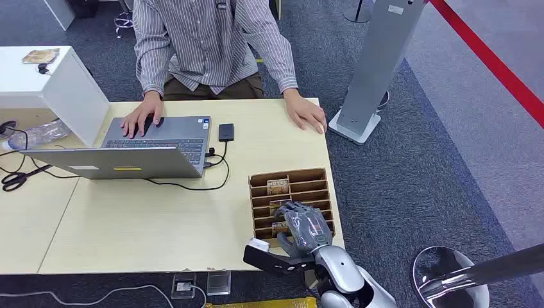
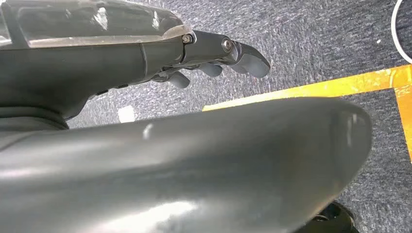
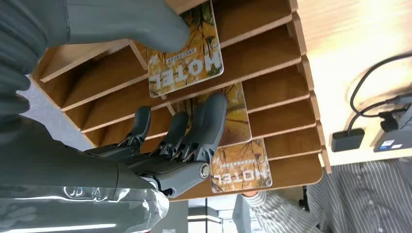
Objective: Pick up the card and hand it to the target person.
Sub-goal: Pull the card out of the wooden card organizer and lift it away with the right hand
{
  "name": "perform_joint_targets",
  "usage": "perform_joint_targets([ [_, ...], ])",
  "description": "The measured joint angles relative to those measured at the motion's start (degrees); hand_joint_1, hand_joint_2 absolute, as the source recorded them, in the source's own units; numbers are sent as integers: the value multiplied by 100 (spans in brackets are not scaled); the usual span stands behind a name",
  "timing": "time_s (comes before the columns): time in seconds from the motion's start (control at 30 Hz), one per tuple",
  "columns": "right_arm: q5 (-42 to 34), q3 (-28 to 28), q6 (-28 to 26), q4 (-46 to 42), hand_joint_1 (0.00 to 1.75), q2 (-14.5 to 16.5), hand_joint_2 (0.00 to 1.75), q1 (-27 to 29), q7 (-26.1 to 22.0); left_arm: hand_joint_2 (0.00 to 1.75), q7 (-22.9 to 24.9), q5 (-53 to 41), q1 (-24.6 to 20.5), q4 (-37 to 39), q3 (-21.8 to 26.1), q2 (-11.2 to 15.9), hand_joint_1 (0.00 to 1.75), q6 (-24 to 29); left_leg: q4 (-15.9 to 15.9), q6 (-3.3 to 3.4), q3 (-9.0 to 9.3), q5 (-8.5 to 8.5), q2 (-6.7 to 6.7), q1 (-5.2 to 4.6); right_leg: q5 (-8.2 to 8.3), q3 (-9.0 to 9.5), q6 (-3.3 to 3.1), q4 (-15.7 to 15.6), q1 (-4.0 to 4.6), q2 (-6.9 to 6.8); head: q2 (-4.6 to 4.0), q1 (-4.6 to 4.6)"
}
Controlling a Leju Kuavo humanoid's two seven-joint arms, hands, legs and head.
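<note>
A wooden card rack point(image 1: 296, 179) stands at the table's near right corner, its slots holding yellow "MOTEL" cards. My right hand point(image 1: 304, 228) reaches down into its near slots. In the right wrist view the thumb point(image 3: 121, 22) rests on the top of one card point(image 3: 187, 65), which still sits in its slot. The fingers point(image 3: 206, 121) lie over a second card point(image 3: 239, 116) behind it, and a third card point(image 3: 241, 167) stands farther back. That farthest card point(image 1: 278, 187) also shows in the head view. The person point(image 1: 212, 45) sits across the table, hands on laptop and tabletop. My left hand point(image 2: 218, 60) hangs empty over the carpet.
An open laptop point(image 1: 154, 151) with a cable and a black drive point(image 1: 226, 132) fills the table's middle. A white box point(image 1: 51, 83) and scissors point(image 1: 16, 179) are at the left. A silver stand point(image 1: 375, 70) and a round base point(image 1: 449, 279) stand on the carpet to the right.
</note>
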Motion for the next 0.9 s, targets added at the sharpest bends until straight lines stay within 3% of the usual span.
perform_joint_targets([
  [0.53,153,-51,60,-708,73,-116,175,92,172,0,29,24,6,0,2,11,0,-33,0,0,1,0,1,0,0,-1,0,0,0,1,1,1],
  [0.9,-48,-28,206,-697,69,-145,175,120,152,0,4,15,5,0,1,13,0,-35,0,0,0,0,1,0,0,0,0,0,0,1,1,0],
])
